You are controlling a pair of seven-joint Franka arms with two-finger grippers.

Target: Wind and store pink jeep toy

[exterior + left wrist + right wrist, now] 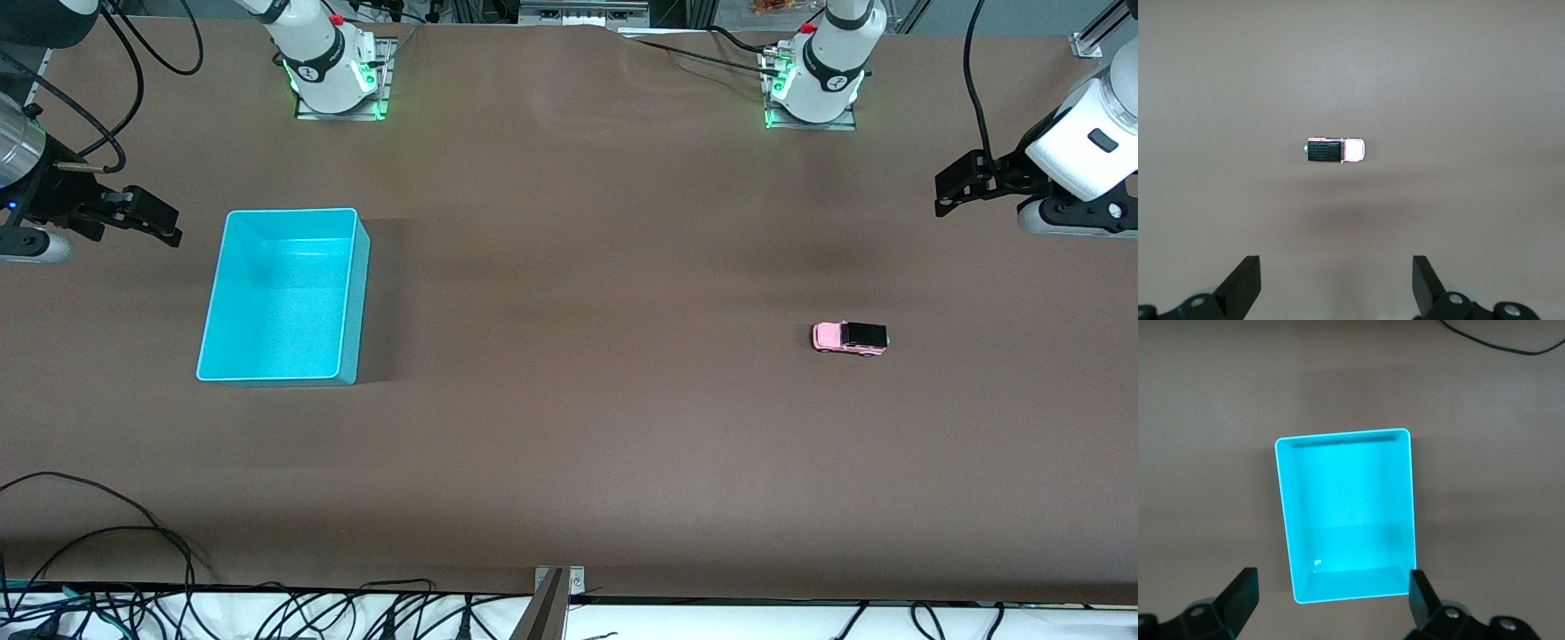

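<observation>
Pink jeep toy (850, 338) sits on its wheels on the brown table (569, 427), toward the left arm's end, well apart from the turquoise bin (354, 293) at the right arm's end. Nothing touches it yet, so we judge the step in hand to be the left arm's approach and pick-up.

To do it well, we would bring the left gripper (1337, 283) down centred over the jeep and turn it so the 2 fingers close across the narrow body sides, not along its length, keeping the wheels free to roll for winding. The toy looks like smooth hard plastic, boxy, with a black roof panel and pale pink hood, so a light squeeze should hold it.

The left gripper hangs spread wide and empty over bare table near the jeep. The right gripper (1331, 603) waits, equally spread and empty, over the rim of the glossy, rectangular, round-cornered, empty bin.
</observation>
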